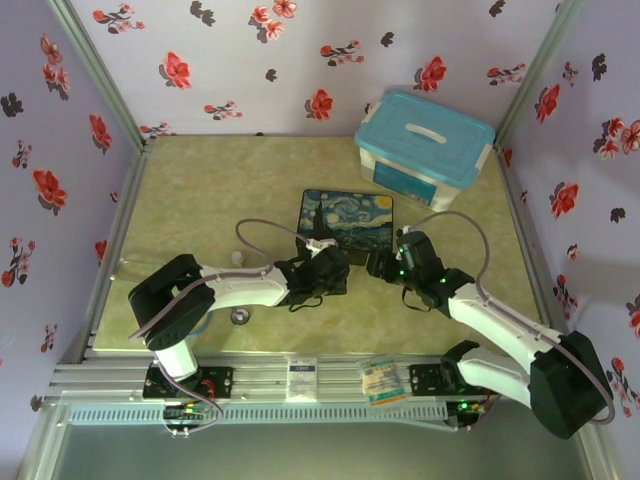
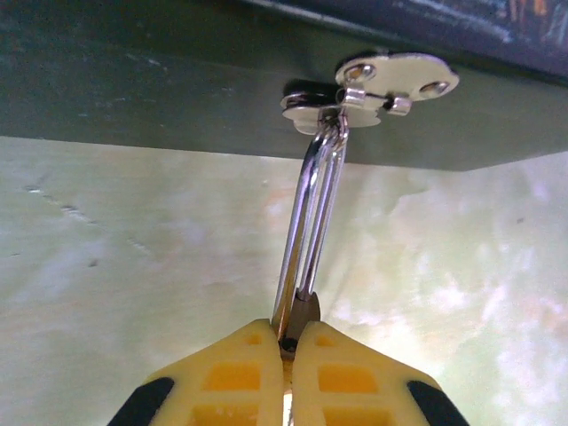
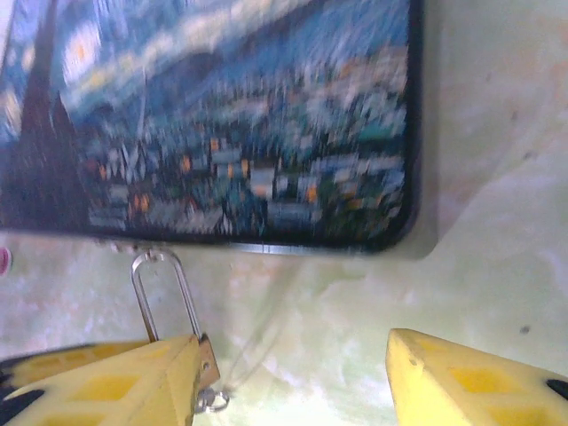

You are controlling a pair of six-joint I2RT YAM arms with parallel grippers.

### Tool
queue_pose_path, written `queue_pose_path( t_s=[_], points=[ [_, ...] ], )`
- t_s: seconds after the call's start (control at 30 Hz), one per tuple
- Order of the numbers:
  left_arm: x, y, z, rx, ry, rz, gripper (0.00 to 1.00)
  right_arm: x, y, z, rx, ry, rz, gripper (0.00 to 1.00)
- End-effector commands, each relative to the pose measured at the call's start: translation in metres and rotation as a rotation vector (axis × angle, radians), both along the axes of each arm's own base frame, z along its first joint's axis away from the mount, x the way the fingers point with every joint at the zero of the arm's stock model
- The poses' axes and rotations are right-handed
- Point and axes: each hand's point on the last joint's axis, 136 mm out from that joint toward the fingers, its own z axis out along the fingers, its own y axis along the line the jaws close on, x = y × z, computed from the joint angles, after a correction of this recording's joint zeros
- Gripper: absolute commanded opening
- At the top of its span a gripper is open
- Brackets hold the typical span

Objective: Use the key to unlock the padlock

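1. The right hand (image 3: 295,344) has its two yellow fingers well apart at the bottom of the right wrist view. Between them there is nothing but bare surface (image 3: 497,222).
2. From that gap the padlock (image 3: 208,359) lies to the lower left. Its brass body sits right against the tip of the lower-left finger, not in the middle of the opening.
3. The padlock's long axis runs up the frame. The thin silver shackle rises from the body to the near edge of the painted box (image 3: 222,133), so the keyhole end probably faces down the frame, toward this hand.
4. A small silvery bit, what may be the key (image 3: 213,399), hangs just below the brass body at the bottom edge. It is too small to tell whether it sits in the lock.
5. In the left wrist view, the left hand (image 2: 288,335) has its fingers pressed together at bottom centre, clamped on the padlock's body. The shackle runs up from them to a metal hasp (image 2: 390,80) under the box at upper right.
6. In the top view the two hands meet at frame centre, just below the box, with the left hand on the left and the right hand just beside it.
7. With the left hand steadying the lock, the free right hand is the one placed for the key. It would need to shift toward the lower left of its own frame, in line with the shackle.
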Motion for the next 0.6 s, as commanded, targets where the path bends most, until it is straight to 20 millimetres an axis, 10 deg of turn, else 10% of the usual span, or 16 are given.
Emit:
queue_pose_path(
  t_s=[0.0, 0.57],
  points=[
    [-0.011, 0.058, -0.022, 0.312, 0.045, -0.015, 0.05, 0.009, -0.017, 0.004, -0.107, -0.010, -0.048, 0.58],
    [-0.014, 0.061, -0.032, 0.565, -0.014, -0.031, 0.28, 0.025, -0.004, 0.010, -0.086, -0.013, -0.048, 0.57]
  ],
)
